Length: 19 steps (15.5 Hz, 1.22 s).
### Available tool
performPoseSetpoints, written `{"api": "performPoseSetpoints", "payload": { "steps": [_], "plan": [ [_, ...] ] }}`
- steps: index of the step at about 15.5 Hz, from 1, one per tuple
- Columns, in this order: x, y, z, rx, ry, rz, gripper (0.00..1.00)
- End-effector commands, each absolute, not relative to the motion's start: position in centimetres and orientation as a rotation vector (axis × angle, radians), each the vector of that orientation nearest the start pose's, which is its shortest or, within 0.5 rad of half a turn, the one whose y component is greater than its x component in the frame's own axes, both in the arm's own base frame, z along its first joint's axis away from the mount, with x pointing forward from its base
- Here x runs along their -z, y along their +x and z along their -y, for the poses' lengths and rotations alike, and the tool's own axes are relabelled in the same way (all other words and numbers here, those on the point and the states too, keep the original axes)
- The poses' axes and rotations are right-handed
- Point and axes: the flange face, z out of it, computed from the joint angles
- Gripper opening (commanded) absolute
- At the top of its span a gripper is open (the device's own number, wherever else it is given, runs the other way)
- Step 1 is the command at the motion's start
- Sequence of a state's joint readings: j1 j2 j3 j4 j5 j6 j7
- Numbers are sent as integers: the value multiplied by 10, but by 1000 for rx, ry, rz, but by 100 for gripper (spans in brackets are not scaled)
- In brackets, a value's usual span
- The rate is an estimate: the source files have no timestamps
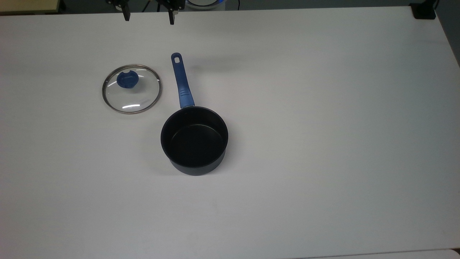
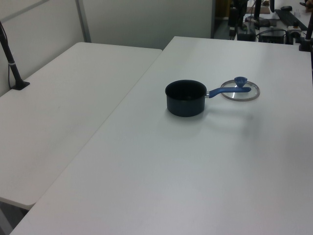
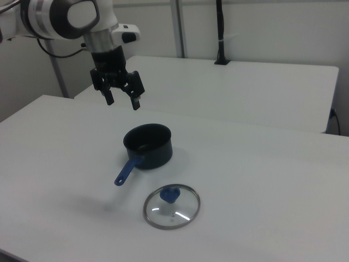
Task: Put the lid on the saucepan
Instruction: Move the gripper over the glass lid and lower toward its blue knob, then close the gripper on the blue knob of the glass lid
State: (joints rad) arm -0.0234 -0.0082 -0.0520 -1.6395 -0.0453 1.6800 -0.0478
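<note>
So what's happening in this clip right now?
Nothing is being handled yet. The robot's two-finger gripper hangs open in the air above the white table, holding nothing. The small dark navy saucepan stands uncovered, its long blue handle pointing toward the top view's top edge. The round clear glass lid with the blue knob lies flat on the table to the top view's left of that handle, apart from the pan.
</note>
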Motion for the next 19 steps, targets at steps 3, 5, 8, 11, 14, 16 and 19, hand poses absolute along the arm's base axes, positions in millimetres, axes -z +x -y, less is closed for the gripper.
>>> {"api": "performPoseSetpoints", "payload": {
  "steps": [3,5,8,11,14,16,19],
  "plan": [
    [-595,549,103,-14,-3164,533,100],
    [-568,541,131,-108,-3185,499,100],
    [-523,530,175,-140,-3235,374,100],
    [-480,532,188,-48,-3271,141,100],
    [-428,549,179,-35,-3282,-94,100],
    [-408,559,171,-44,-3287,-89,100],
    [-370,569,161,-131,-3285,-47,100]
  ]
}}
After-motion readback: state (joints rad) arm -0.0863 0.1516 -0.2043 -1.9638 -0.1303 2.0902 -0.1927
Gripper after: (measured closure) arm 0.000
